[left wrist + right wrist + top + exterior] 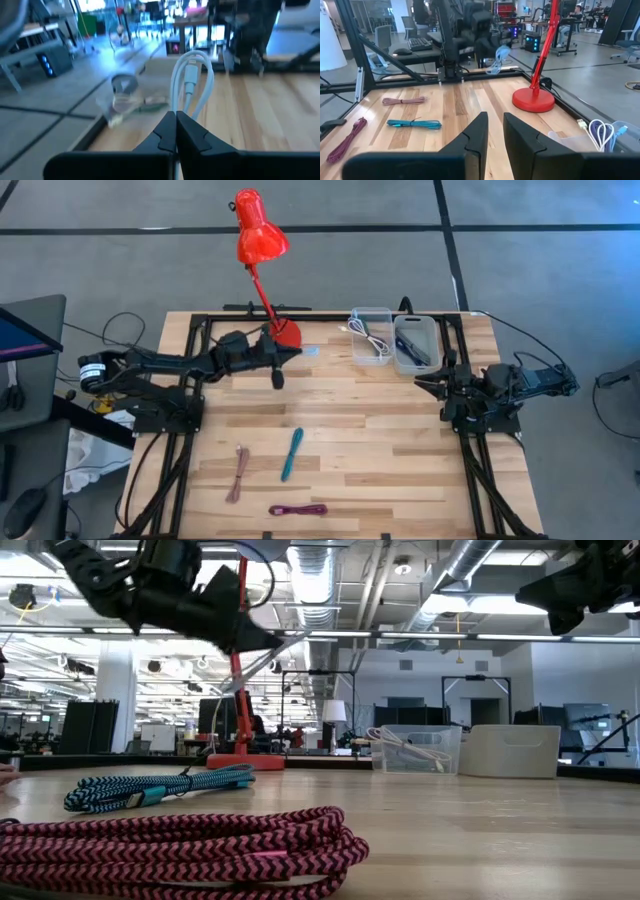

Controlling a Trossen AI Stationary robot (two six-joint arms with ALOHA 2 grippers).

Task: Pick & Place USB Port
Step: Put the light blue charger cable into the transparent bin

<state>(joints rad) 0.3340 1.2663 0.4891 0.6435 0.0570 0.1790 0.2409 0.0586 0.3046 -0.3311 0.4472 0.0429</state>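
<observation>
Left wrist view: white cable (191, 82) is gripped in the clenched left pincer (176, 131), with bins (385, 340) lying well off toward the idle right arm.

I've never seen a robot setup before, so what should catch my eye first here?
Probably the red desk lamp rising from the table's far edge. Just beside its base, the left gripper is shut on a coiled white cable, held above the table. Three more coiled cables, pink, teal and magenta, lie near the front edge.
</observation>
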